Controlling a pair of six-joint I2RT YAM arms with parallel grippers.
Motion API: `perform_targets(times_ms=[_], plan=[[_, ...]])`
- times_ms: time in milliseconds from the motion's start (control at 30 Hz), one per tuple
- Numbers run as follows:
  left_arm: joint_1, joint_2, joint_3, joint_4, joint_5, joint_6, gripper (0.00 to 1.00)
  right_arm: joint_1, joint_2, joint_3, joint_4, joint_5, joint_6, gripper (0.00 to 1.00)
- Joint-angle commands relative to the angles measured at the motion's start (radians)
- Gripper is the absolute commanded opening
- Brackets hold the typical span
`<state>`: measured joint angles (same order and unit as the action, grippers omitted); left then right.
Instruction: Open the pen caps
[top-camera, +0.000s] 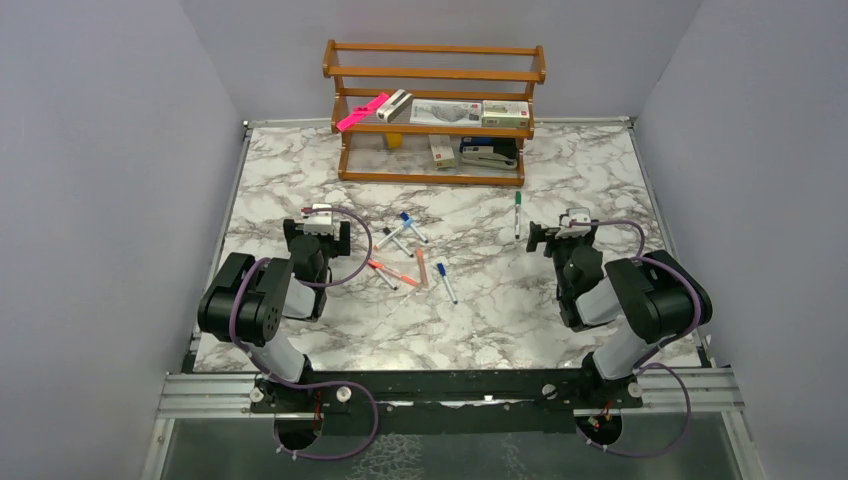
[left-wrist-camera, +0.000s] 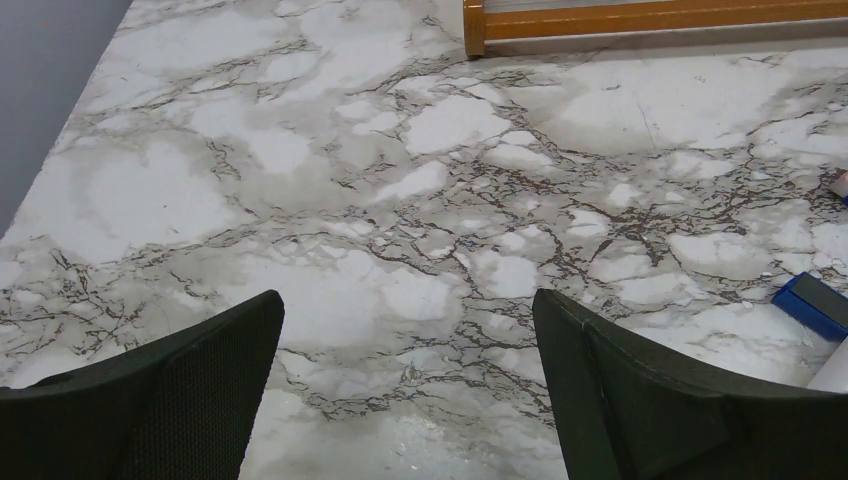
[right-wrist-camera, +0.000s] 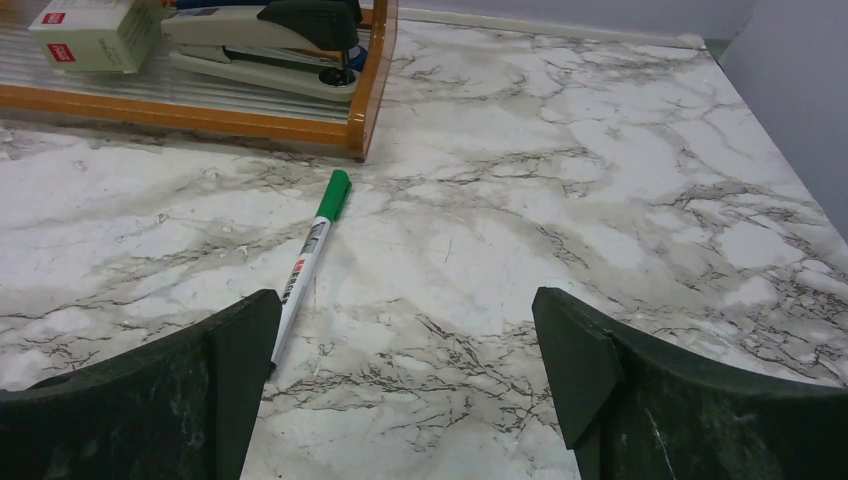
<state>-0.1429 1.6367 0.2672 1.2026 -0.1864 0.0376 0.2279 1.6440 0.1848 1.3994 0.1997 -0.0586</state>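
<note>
Left gripper is hanging over the marble table at the left of the scene. Its jaws are standing wide apart and gripping nothing, and bare tabletop is showing between its fingers. At the right edge of its wrist view a blue cap is lying on the table, with a white barrel just near of it cut off by the frame. Whether the two are joined cannot be told.

Right gripper is hanging at the right of the scene, jaws likewise spread wide and empty. A green pen is lying flat on the table ahead of it. Its green cap is sitting on the far end, pointing toward the wooden shelf. The pen's near end is passing behind the left-hand finger in that view; contact cannot be told.

The other pens are lying scattered at the table's centre, between the two arms, showing blue and orange ends. Whether those caps are seated is too small to tell. The green pen is lying apart, to their right and farther off.

The shelf is standing at the far edge, carrying a stapler, a box and a pink bar.
</note>
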Motion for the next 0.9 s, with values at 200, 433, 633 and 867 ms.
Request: perform_targets(times_ms=[200, 433, 633, 867], plan=[[0.007, 0.006, 0.014, 0.032, 0.022, 0.004, 0.99, -0.001, -0.005, 0.012, 0.021, -0.016, -0.014, 1.00], [0.007, 0.001, 0.008, 0.040, 0.018, 0.001, 0.99, -0.001, -0.023, -0.026, 0.088, -0.005, -0.023, 1.00], [0.001, -0.242, -0.022, -0.121, -0.013, -0.033, 0.99, -0.002, -0.310, 0.036, -0.261, -0.119, -0.047, 1.00], [-0.004, -0.585, 0.050, -0.540, 0.066, -0.295, 0.99, 0.000, -0.617, 0.170, -0.687, -0.291, 0.139, 1.00]])
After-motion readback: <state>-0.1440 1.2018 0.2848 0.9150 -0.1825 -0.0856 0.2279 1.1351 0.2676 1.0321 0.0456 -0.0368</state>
